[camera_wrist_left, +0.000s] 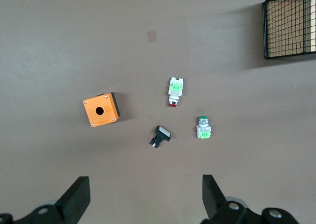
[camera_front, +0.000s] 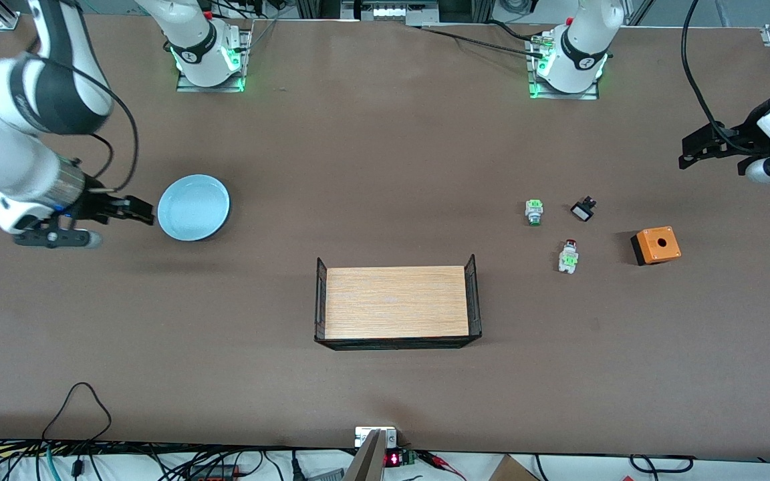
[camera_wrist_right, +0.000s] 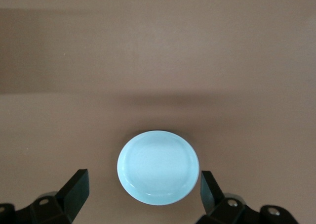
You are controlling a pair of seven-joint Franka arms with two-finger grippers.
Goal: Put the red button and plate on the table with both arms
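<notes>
The pale blue plate (camera_front: 194, 207) (camera_wrist_right: 158, 167) lies flat on the brown table (camera_front: 385, 167) toward the right arm's end. My right gripper (camera_front: 143, 210) (camera_wrist_right: 142, 184) hangs open over the table at the plate's rim and holds nothing. The red button (camera_front: 568, 256) (camera_wrist_left: 174, 91) lies on its side on the table toward the left arm's end. My left gripper (camera_front: 686, 152) (camera_wrist_left: 144, 184) is open and empty, high over the table's end, well apart from the button.
A green-capped button (camera_front: 534, 212) (camera_wrist_left: 203, 127) and a small black part (camera_front: 583, 210) (camera_wrist_left: 159, 136) lie just farther from the camera than the red button. An orange box with a hole (camera_front: 656, 244) (camera_wrist_left: 100, 110) sits beside them. A wooden tray with black wire ends (camera_front: 397, 302) (camera_wrist_left: 291, 23) stands mid-table.
</notes>
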